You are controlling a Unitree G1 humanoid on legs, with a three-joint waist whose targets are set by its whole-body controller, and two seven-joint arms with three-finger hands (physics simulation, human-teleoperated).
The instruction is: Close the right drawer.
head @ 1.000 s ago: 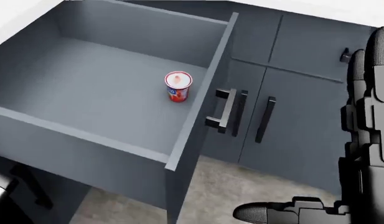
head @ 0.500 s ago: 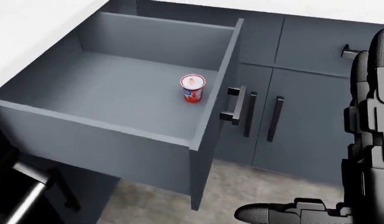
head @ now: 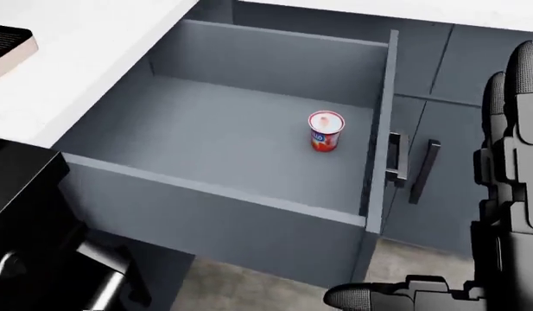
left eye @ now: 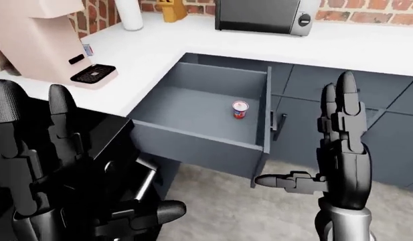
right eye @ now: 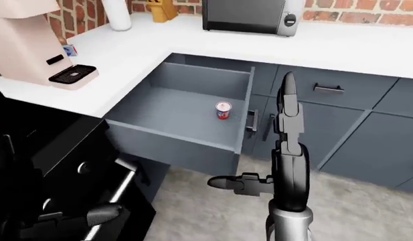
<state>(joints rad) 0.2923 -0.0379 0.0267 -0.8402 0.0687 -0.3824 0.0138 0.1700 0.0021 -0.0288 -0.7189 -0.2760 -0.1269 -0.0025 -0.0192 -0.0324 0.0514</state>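
Centre of the head view: the drawer [head: 249, 149] stands pulled fully out from the grey cabinets, its floor and walls in plain sight. Its handle [head: 396, 159] sits on the outer face at the right edge, seen edge-on. One small red can [head: 326, 131] with a white lid stands upright on the drawer floor, toward the right wall, not touching it.

Right hand [left eye: 340, 150] is at the right of the left-eye view, fingers straight up, thumb stuck out to the left, spread wide and holding nothing; it is clear of the drawer. Left hand [left eye: 38, 170] fills the lower left of that view, fingers raised and apart, also empty.

White counter [left eye: 367, 45] runs above the drawer. Upper left: a pink coffee machine [left eye: 42, 40]. Top centre: a microwave [left eye: 259, 15]. Cupboard doors [right eye: 367, 135] lie right of the drawer.
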